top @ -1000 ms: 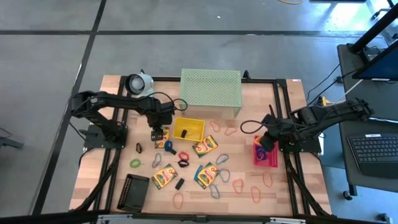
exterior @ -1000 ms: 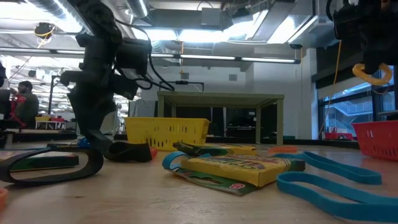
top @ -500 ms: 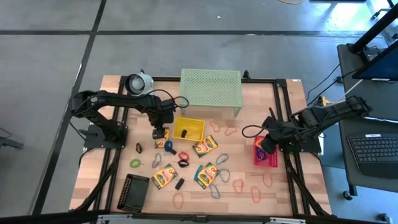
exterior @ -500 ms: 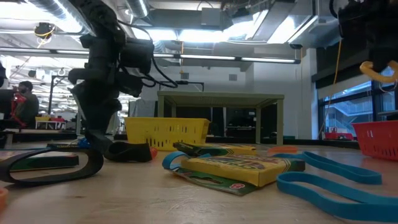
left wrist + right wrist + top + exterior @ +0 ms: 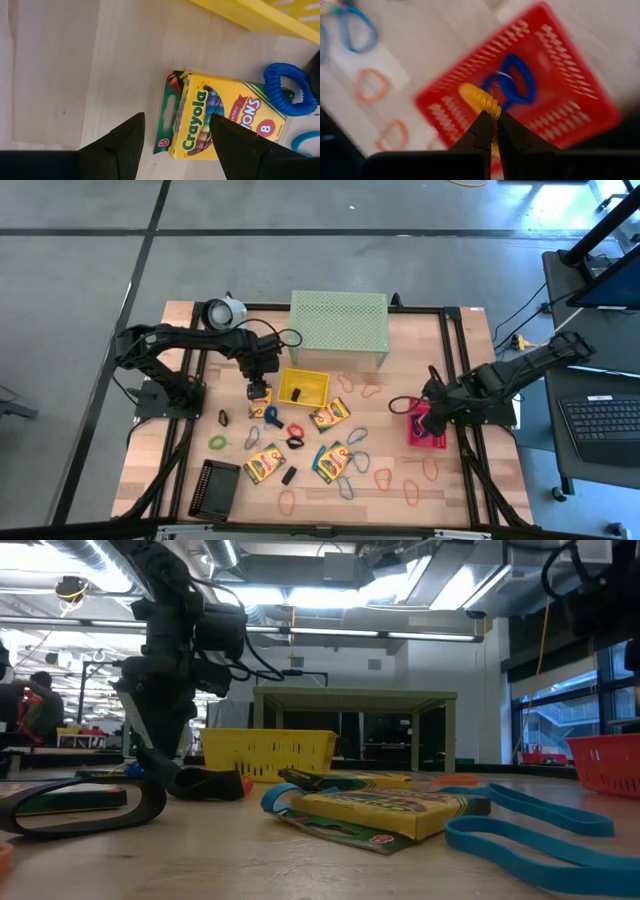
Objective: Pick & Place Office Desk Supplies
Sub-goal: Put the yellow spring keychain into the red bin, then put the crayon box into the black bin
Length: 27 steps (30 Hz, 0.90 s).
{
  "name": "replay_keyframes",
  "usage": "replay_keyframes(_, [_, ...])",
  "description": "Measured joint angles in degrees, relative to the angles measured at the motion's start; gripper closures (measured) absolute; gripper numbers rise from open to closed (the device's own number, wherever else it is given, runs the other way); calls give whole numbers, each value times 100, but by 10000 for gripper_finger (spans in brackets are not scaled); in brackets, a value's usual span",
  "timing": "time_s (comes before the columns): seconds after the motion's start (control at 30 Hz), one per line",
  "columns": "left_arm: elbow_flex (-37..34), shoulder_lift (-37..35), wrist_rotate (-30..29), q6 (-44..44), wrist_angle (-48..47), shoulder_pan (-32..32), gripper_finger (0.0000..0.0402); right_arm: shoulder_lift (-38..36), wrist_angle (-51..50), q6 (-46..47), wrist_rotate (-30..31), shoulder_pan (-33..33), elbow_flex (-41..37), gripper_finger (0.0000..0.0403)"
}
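My left gripper (image 5: 176,121) is open and hovers over a yellow-green crayon box (image 5: 225,120) that lies flat on the table beside the yellow tray (image 5: 305,387). Its fingers stand on either side of the box's hanger end without touching it. A blue coiled loop (image 5: 287,87) lies against the box's other end. My right gripper (image 5: 494,120) is shut on a yellow coiled loop (image 5: 477,97) above the red mesh tray (image 5: 560,115), at the table's right (image 5: 428,425). A blue loop (image 5: 515,82) lies in that tray. My right gripper pinches the yellow coiled loop between its two fingers at one side of the coil (image 5: 487,111), coming from above. The rest of the loop sticks out past the fingertips. It is lifted clear, over the red tray.
The pale green mesh shelf (image 5: 338,325) stands at the far edge. A black tray (image 5: 215,488) sits near the left corner. More crayon boxes (image 5: 264,464) (image 5: 331,462) (image 5: 329,415), black clips and coloured loops (image 5: 383,478) lie across the middle. A person (image 5: 40,705) is in the room behind.
My right gripper, still shut on the yellow loop, has carried it out of the low view and now holds it over the red tray. My left arm has shifted slightly toward the table's right above the crayon box.
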Motion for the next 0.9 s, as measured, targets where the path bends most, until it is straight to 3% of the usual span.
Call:
replay_keyframes(0.37, [-501,0,107,-264,328,39,180,4,47,189,-155,11,-153,391])
replay_keyframes(0.73, [-576,196,117,-299,573,23,184,4,289,291,-301,13,-153,337])
replay_keyframes(0.9, [-561,487,129,-298,529,22,209,4,303,368,-323,13,-143,329])
